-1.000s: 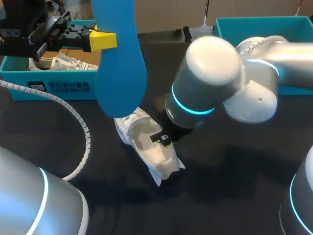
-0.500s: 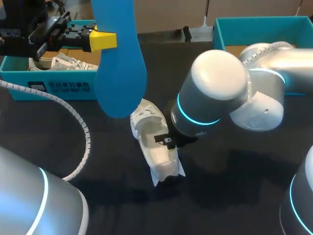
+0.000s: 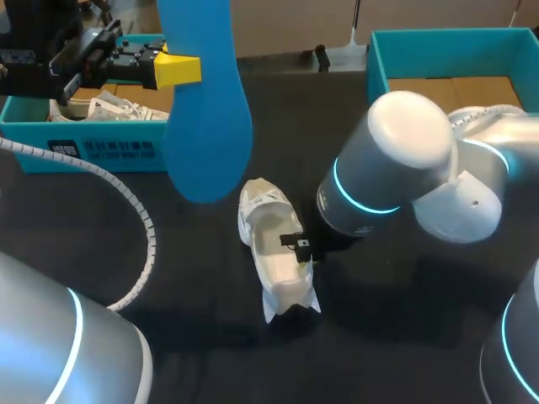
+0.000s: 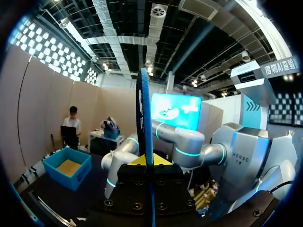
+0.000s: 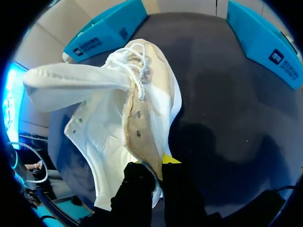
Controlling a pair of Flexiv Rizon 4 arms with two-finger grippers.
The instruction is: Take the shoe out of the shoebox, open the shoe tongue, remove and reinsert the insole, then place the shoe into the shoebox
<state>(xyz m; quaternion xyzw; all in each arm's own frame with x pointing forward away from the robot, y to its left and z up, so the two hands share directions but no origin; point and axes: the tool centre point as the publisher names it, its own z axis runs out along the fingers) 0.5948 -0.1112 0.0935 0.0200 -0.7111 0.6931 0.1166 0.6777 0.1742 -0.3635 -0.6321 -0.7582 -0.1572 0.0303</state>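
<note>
A dark matte table point(image 3: 396, 345) spreads beneath everything.

In the right wrist view, the right arm's black fingers point(image 5: 137, 189) cover the near end of the white lace-up shoe point(image 5: 137, 109). In the head view they are mostly hidden under the right arm's grey wrist point(image 3: 379, 181). There the flat blue foam insole point(image 3: 206, 126) runs off the upper edge and covers one of the left arm's fingers point(image 3: 178, 70). The teal cardboard shoebox point(image 3: 438, 38) is partly hidden behind the right arm.
</note>
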